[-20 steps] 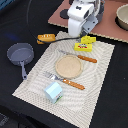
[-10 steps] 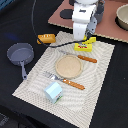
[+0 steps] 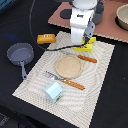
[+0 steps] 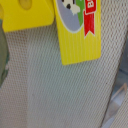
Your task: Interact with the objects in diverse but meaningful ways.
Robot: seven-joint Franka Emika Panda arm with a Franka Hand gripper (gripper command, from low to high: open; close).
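My gripper [image 3: 83,41] hangs just above the yellow box with the red label [image 3: 88,47] at the far side of the placemat; the exterior view does not show how its jaws stand. Close up in the wrist view, the yellow box [image 4: 78,31] lies flat beside the holed cheese wedge [image 4: 27,12], and one finger shows at the left edge. The golden-brown bread loaf [image 3: 46,38] lies at the mat's far corner on the exterior view's left. The pale blue-and-white milk carton [image 3: 54,91] stands near the mat's front edge.
A round wooden plate [image 3: 67,66] sits mid-mat on the woven placemat [image 3: 100,85], between an orange-handled knife [image 3: 84,58] and fork [image 3: 70,82]. A grey pan [image 3: 20,53] rests off the mat on the exterior view's left. A pot [image 3: 122,15] stands at the far right.
The arm has moved slightly sideways above the yellow box and cheese over the last second. The objects on the mat have stayed where they were.
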